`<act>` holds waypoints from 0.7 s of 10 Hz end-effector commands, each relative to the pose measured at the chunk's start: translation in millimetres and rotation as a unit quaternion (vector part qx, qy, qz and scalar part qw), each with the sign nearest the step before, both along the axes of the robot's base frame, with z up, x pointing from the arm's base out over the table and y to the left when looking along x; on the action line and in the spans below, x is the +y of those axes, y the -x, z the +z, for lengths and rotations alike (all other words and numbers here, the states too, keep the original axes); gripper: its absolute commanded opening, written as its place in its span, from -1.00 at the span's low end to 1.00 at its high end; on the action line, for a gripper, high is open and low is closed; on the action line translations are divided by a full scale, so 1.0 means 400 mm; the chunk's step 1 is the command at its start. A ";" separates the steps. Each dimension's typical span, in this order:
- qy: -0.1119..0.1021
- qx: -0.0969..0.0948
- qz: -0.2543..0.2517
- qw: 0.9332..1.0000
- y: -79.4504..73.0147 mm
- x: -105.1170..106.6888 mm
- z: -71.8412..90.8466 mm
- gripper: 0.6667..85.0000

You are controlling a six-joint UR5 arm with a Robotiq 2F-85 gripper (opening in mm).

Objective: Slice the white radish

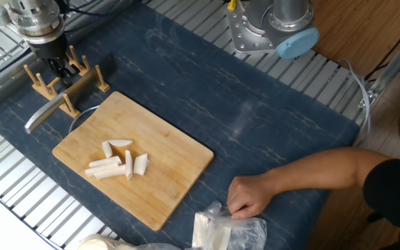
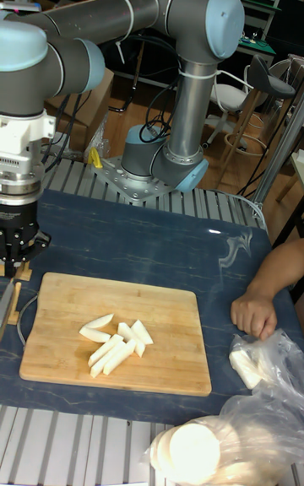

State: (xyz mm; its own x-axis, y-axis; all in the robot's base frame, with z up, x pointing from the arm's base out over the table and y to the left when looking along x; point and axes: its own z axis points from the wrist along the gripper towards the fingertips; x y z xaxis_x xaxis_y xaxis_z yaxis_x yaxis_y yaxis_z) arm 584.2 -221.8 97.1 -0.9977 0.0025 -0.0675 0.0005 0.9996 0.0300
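Blue mat [image 1: 207,90], white radish [image 1: 119,160] sticks on cutting board [image 1: 179,156], end effector [image 1: 55,67] gripping knife [image 1: 61,99].

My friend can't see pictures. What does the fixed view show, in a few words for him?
White radish sticks lie cut up on a wooden cutting board on a dark blue mat. The robot's gripper is at a wooden knife rack behind the board, and a person's hand rests near a plastic bag.

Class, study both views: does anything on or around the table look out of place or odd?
Yes: a person's hand rests on the blue mat beside a plastic bag, inside the robot's workspace. The white radish pieces lie in a loose jumble on the cutting board.
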 end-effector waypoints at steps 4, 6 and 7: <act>0.006 0.016 0.033 0.999 0.053 -0.028 0.043 -0.99; 0.043 0.031 0.048 0.997 0.087 -0.082 0.074 -0.99; 0.061 0.043 0.043 0.996 0.108 -0.107 0.090 -0.99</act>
State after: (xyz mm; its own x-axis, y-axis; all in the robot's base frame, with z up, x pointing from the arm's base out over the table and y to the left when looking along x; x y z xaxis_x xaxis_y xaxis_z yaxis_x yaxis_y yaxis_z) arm 554.0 -248.4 120.0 -0.9970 -0.0774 -0.0078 -0.0770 0.9963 -0.0392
